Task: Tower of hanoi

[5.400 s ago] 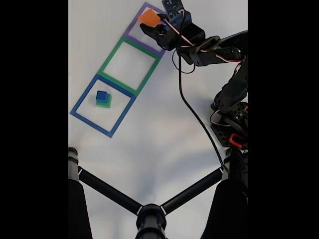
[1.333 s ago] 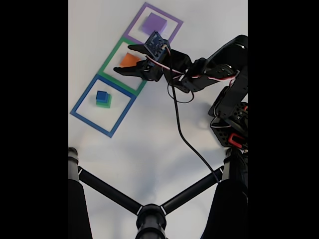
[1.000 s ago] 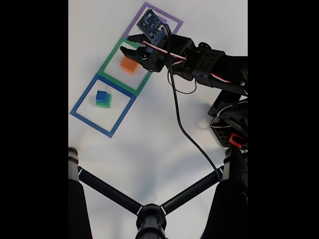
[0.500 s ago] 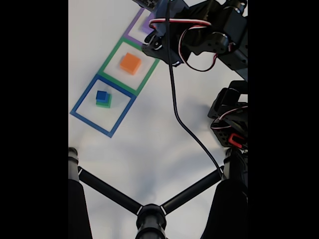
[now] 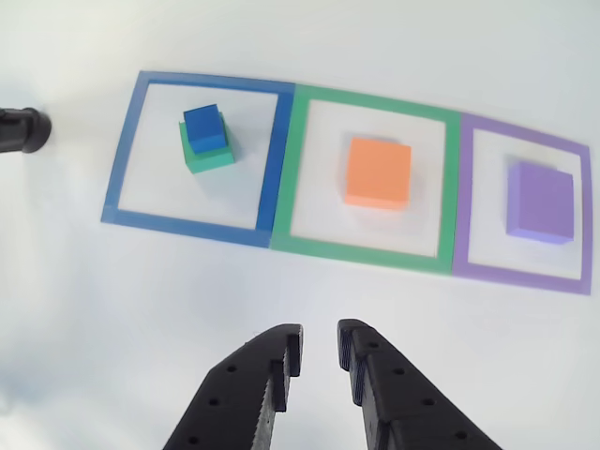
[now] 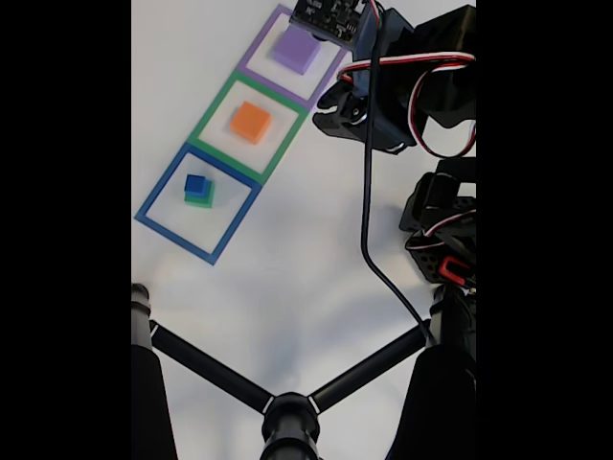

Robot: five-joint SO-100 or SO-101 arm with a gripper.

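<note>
Three taped squares lie in a row on the white table. The blue square (image 5: 192,220) (image 6: 163,228) holds a small blue cube (image 5: 204,127) (image 6: 195,184) stacked on a green cube (image 5: 210,158) (image 6: 201,200). An orange block (image 5: 378,172) (image 6: 250,122) lies alone in the green square (image 5: 361,254) (image 6: 215,101). A purple block (image 5: 541,202) (image 6: 295,50) sits in the purple square (image 5: 520,276) (image 6: 257,53). My gripper (image 5: 319,342) (image 6: 331,103) hangs above bare table beside the green square, its jaws a narrow gap apart with nothing between them.
A black tripod (image 6: 215,372) spreads its legs across the near part of the table, and one leg tip (image 5: 23,129) shows left of the blue square. The arm's base (image 6: 442,235) and a black cable (image 6: 369,249) stand on the right side.
The orange block came from the purple square into the green square and was let go there. The arm then lifted and pulled back to the right, uncovering the purple block.
</note>
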